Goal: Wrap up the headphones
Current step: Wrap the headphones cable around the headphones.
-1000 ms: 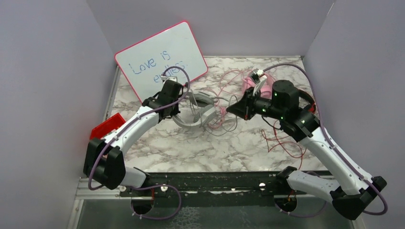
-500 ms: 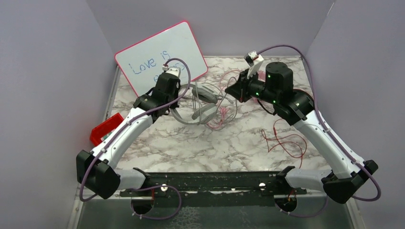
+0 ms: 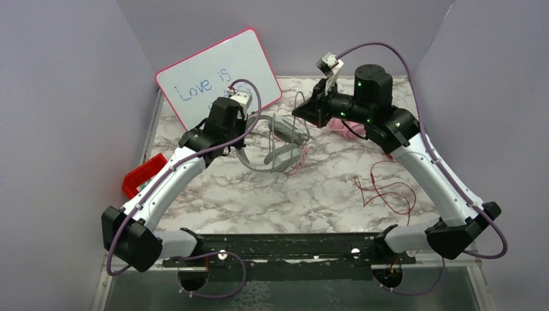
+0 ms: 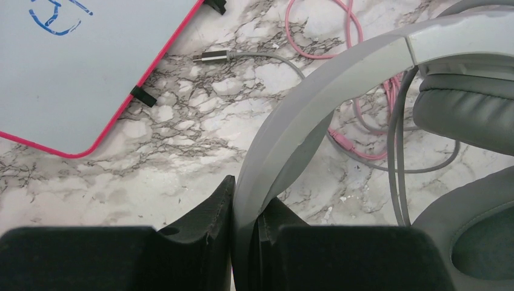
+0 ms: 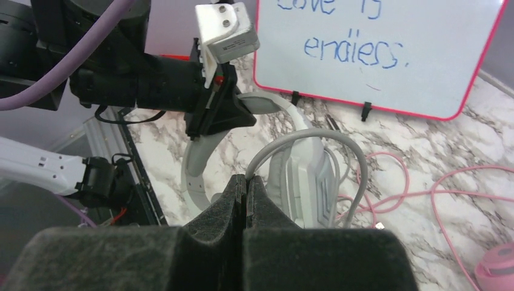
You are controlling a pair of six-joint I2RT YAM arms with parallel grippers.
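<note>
The grey/white headphones [image 3: 280,144] are held over the marble table, cups to the right. My left gripper [image 3: 244,133] is shut on their headband [image 4: 315,103]; in the left wrist view my gripper [image 4: 245,203] pinches the band from both sides. My right gripper [image 3: 300,111] is shut on the thin grey cable [image 5: 301,140], which arcs up from the cups [image 5: 306,176] to my gripper [image 5: 245,180]. The pink headphones [image 3: 336,124] lie mostly hidden behind my right arm, their pink cable [image 5: 424,182] loose on the table. The red-and-black pair is hidden; only a red cable [image 3: 386,192] shows.
A pink-framed whiteboard [image 3: 210,78] leans at the back left, close behind my left gripper. A red object [image 3: 144,173] lies at the table's left edge. Purple walls close in the left, right and back sides.
My right gripper has risen and moved back and left, drawing the grey cable up over the cups. My left gripper has shifted slightly back with the headband, tilting the headphones.
</note>
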